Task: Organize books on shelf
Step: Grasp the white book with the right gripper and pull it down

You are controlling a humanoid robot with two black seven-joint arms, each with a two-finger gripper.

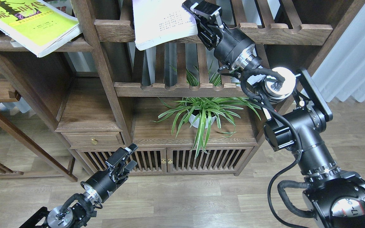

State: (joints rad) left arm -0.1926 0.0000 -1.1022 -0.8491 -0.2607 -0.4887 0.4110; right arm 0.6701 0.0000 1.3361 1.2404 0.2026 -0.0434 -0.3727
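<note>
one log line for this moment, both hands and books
right hand: shut on white book, slatted rack | left hand: open, low, empty | yellow-green book: upper-left shelf

A thin yellow-green paperback (pixel 32 25) bears big black characters; the pale white book (pixel 163 22) shows small grey print. The wooden bookcase (pixel 106 95) is dark brown — the leafy plant (pixel 201 110) green-striped, in a white pot (pixel 199 120).
</note>
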